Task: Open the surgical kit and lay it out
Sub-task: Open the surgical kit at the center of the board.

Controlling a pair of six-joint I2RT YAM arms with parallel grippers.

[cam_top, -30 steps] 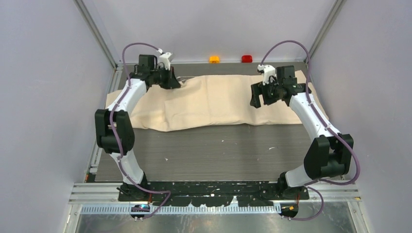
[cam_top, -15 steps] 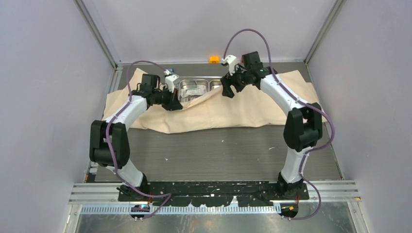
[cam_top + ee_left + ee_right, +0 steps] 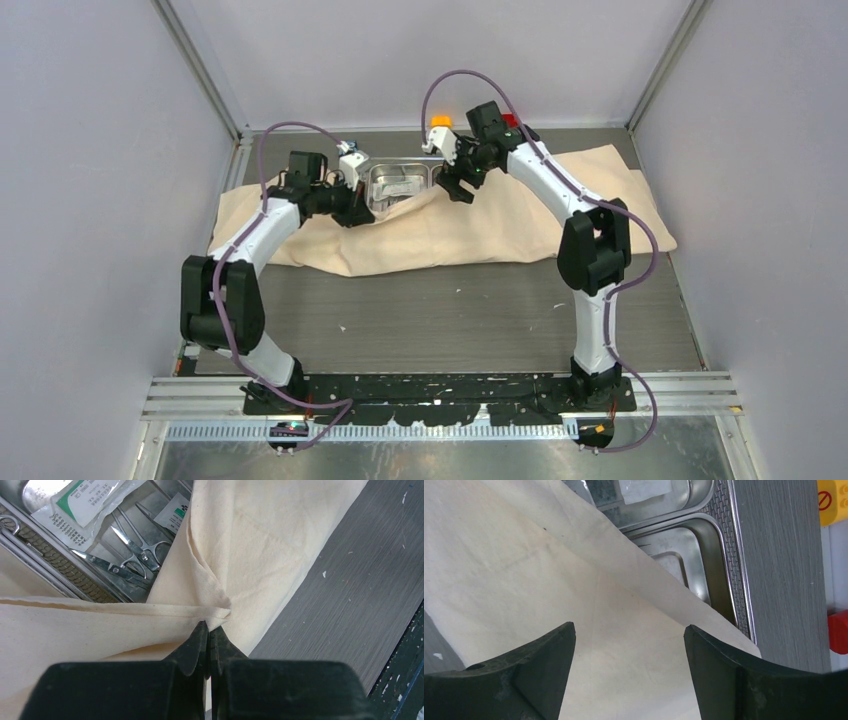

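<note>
The beige cloth wrap [image 3: 470, 225] lies across the far half of the table, folded back off the steel two-compartment tray [image 3: 378, 192]. My left gripper [image 3: 355, 210] is shut on a folded edge of the cloth [image 3: 260, 540], just near-left of the tray. Inside the tray lie ring-handled scissors and forceps [image 3: 137, 555], a large clear packet [image 3: 82, 500] and a small white-and-green packet [image 3: 176, 514]. My right gripper [image 3: 455, 185] hovers open over the tray's right end, with only cloth [image 3: 524, 555] between its fingers [image 3: 549, 655] and the tray rim [image 3: 724, 555] beyond.
An orange toy block and a red toy block, partly behind the right arm, sit at the back wall. Grey walls close in left and right. Bare grey tabletop [image 3: 450, 310] stretches from the cloth to the arm bases.
The left gripper pulled the cloth flap toward the near side, uncovering the tray. The right arm swung left from just right of the tray to above it.
</note>
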